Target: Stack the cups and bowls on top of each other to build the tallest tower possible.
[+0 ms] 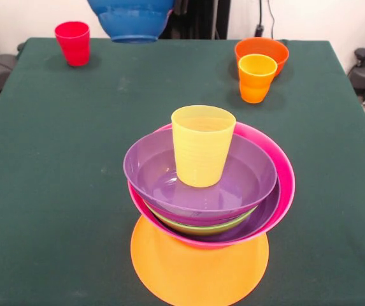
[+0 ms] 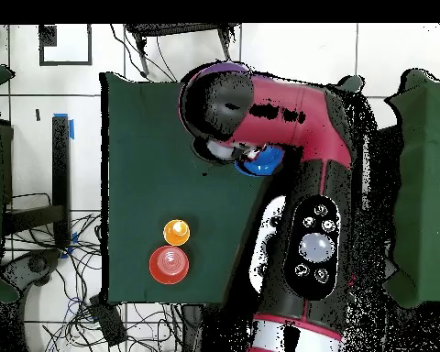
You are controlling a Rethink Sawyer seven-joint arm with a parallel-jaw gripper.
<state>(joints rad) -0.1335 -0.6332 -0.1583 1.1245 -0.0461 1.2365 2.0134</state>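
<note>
The tower stands mid-table: an upturned orange bowl (image 1: 198, 271) as base, then a pink bowl (image 1: 283, 185), a lime green bowl (image 1: 201, 226) and purple bowls (image 1: 150, 172), with the translucent yellow cup (image 1: 201, 146) upright on top. A blue bowl (image 1: 131, 19) hangs in the air at the picture's top left of centre. In the overhead view this blue bowl (image 2: 262, 163) peeks out under the arm, where my gripper (image 2: 240, 156) is shut on its rim, mostly hidden. A red cup (image 1: 72, 43) stands far left. An orange-yellow cup (image 1: 257, 78) stands before the red-orange bowl (image 1: 262, 50).
The dark green table (image 1: 55, 191) has its edges close at left and right. From overhead my red and black arm (image 2: 288, 119) covers the tower except a purple rim (image 2: 225, 68). Cables lie on the floor beside the table (image 2: 132, 321).
</note>
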